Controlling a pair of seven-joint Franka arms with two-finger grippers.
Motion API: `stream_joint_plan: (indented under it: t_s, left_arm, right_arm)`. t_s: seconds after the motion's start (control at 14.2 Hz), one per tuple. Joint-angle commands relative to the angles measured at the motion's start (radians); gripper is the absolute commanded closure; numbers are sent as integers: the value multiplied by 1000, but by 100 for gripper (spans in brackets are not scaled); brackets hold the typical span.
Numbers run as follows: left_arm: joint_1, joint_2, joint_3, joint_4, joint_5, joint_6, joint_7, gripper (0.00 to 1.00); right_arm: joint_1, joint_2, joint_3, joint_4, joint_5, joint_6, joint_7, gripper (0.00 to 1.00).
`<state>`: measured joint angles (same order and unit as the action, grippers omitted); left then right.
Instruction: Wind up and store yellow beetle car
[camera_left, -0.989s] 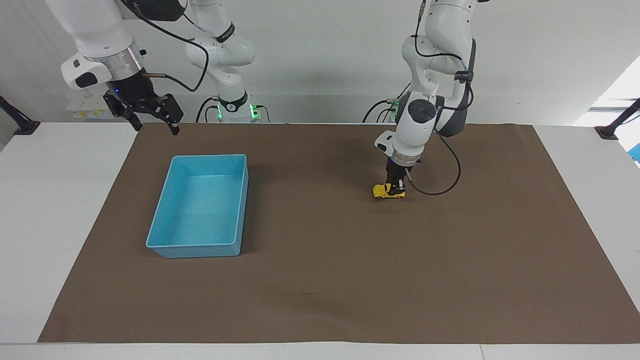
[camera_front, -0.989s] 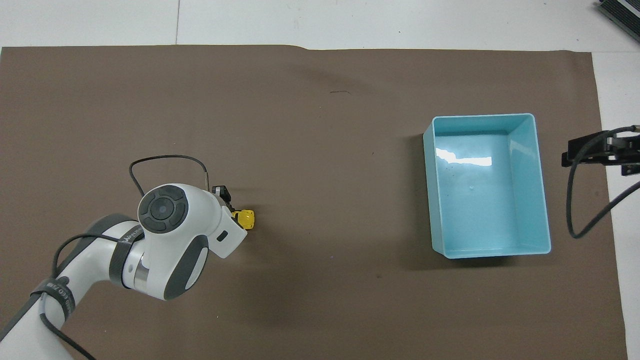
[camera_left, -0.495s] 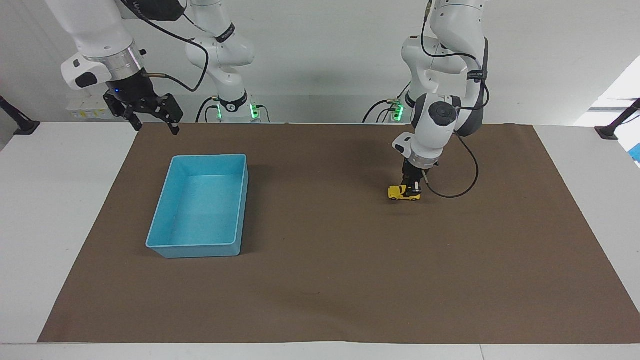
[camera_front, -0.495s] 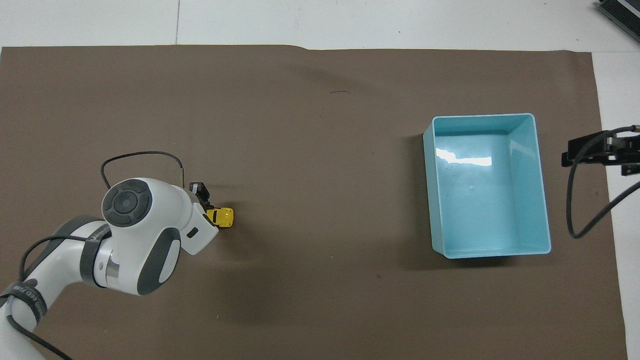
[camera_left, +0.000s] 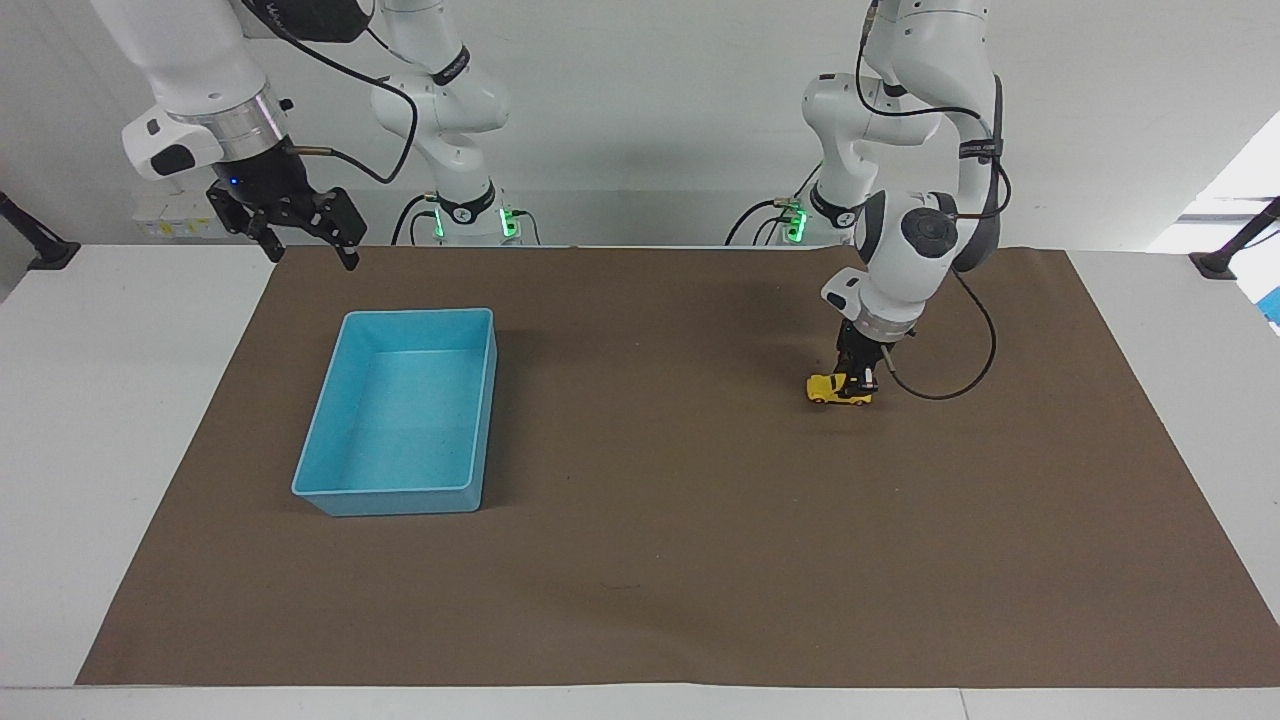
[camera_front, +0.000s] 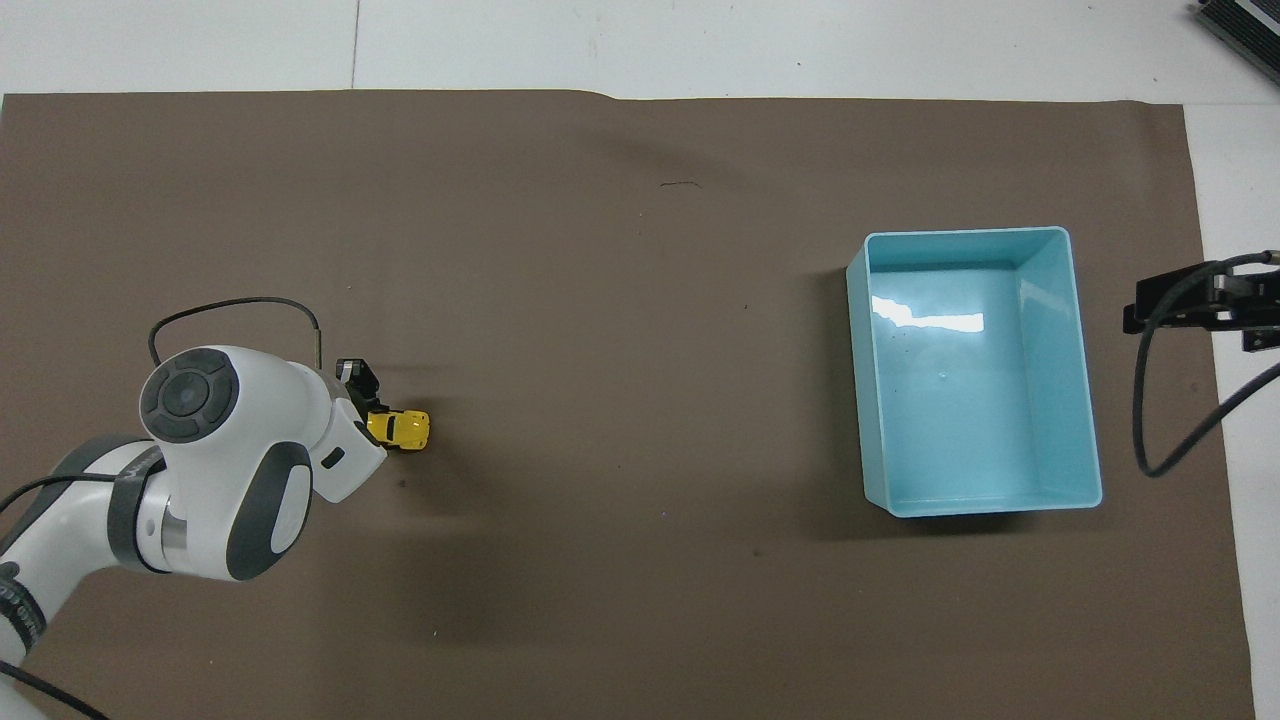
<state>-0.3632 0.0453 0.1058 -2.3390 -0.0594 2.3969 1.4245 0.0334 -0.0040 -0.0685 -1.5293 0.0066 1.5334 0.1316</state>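
We see the left gripper (camera_left: 858, 385) pinching the yellow beetle car (camera_left: 836, 390) on the mat (camera_left: 640, 560); the right gripper (camera_left: 300, 235) waits spread at the blue bin's (camera_left: 330, 495) eleven o'clock. We judge the toy light, rigid and slick, best held across its flanks.

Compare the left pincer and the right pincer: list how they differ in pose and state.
The left pincer is down at the brown mat, shut on the yellow beetle car; the right pincer hangs in the air, holding nothing. The left pincer points straight down; the right pincer does too, its fingers spread open. Both are black two-finger pincers on white arms.
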Motion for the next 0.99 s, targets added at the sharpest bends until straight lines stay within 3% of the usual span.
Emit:
stream_joint_plan:
  t_s: [0.0, 0.21, 0.28, 0.35, 0.42, 0.64, 0.92]
  left_arm:
    - [32, 27, 0, -29, 3, 37, 25, 100]
    - [33, 27, 2, -29, 3, 36, 24, 100]
    - [35, 27, 2, -28, 3, 24, 19, 92]
    - [36, 25, 3, -14, 3, -10, 19, 27]
    - [40, 19, 3, 9, 3, -62, 13, 0]
    - [43, -13, 6, 166, 3, -309, -73, 0]
    - [87, -84, 14, 269, 7, -341, -220, 0]
  right_arm:
    - [-7, 7, 4, 11, 15, 4, -9, 0]
    - [-6, -1, 4, 3, 15, -21, -6, 0]
    - [-6, -1, 4, 3, 15, -15, -9, 0]
    - [-6, -1, 4, 3, 15, -13, -9, 0]
    - [-7, -1, 3, 3, 15, -13, -9, 0]
    - [-10, -1, 4, 1, 15, -18, -10, 0]
    - [-6, -1, 4, 3, 6, -10, -16, 0]
